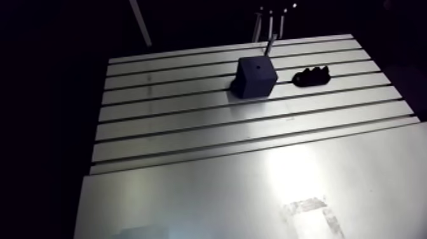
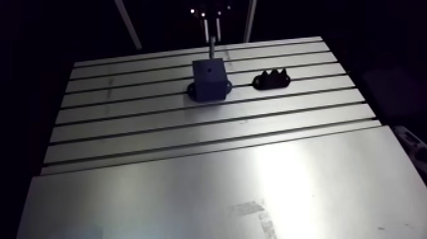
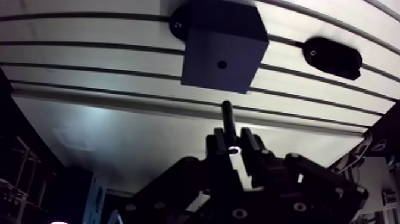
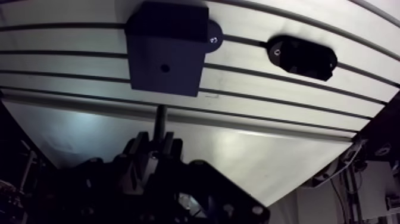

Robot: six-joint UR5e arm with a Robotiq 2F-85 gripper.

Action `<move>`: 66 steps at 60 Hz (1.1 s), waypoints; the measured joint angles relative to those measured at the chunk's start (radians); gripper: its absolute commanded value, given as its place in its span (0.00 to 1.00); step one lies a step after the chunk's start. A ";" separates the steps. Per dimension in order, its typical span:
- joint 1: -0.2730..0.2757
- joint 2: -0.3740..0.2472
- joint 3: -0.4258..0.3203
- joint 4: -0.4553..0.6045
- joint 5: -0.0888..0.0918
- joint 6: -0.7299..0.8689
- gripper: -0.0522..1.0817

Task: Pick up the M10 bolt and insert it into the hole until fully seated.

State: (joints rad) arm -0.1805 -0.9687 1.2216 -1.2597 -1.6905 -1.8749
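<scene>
A dark cube-shaped block [image 3: 223,42] is fixed on the slotted table [image 1: 190,127], with a small round hole [image 3: 222,64] in the face turned toward my gripper. My gripper [image 3: 233,143] is shut on the M10 bolt [image 3: 227,119], a dark rod sticking out past the fingertips and pointing at the block. The bolt's tip sits a short way from the hole and is not touching the block. In the arm view the bolt [image 1: 271,46] hangs just behind the block [image 1: 256,76] at the far side of the table.
A low black bolt holder [image 1: 311,76] with a notched top lies on the table beside the block [image 3: 332,56]. Parallel slots run across the table. A smooth metal plate [image 1: 254,191] covers the near part.
</scene>
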 measured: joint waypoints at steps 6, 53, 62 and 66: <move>0.002 0.004 -0.002 -0.002 0.000 0.001 1.00; 0.011 0.031 -0.005 -0.021 -0.001 0.004 1.00; 0.011 0.035 -0.004 -0.023 -0.002 0.004 1.00; 0.012 0.036 -0.004 -0.026 -0.002 0.004 1.00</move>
State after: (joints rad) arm -0.1686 -0.9328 1.2176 -1.2854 -1.6920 -1.8708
